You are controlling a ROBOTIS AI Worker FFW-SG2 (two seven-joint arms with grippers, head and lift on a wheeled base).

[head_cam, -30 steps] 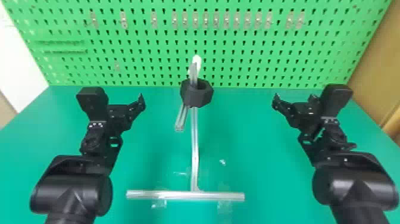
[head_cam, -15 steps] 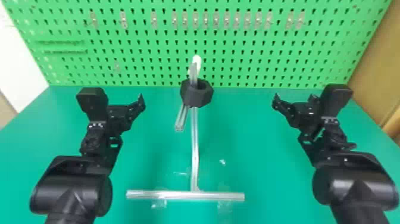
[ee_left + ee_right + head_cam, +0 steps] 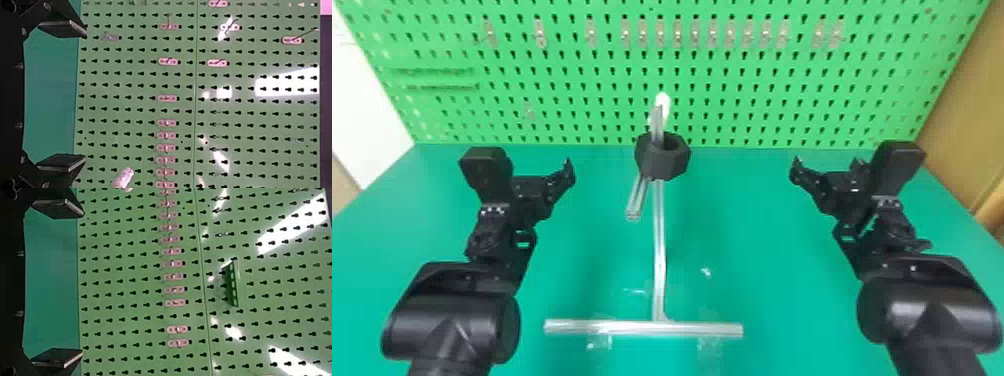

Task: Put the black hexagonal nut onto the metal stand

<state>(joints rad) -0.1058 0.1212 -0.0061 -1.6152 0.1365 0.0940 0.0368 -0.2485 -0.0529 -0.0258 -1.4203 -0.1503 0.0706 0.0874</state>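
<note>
Fingers of the left gripper [image 3: 85, 96], two in number, stand wide apart with only air between them; in the head view that gripper is at the left of the frame, raised over the green table [image 3: 602, 250]. Near the middle stands one metal stand [image 3: 659, 260], its single crossbar [image 3: 622, 327] at lower centre and one short slanting rod [image 3: 637, 197] beneath the nut; the one black hexagonal nut [image 3: 662, 162] sits at upper centre, around the upright, whose top pokes up through the hole. At the right of the frame waits the right gripper [image 3: 83, 284]; its two fingers are likewise spread and empty, well apart from the nut. Behind, there is one green pegboard [image 3: 582, 120], with fifteen small metal clips [image 3: 660, 32] in the row across its upper part. As I judge it, the placing is done, letting go included; little seems left, save perhaps drawing the arms farther back.
</note>
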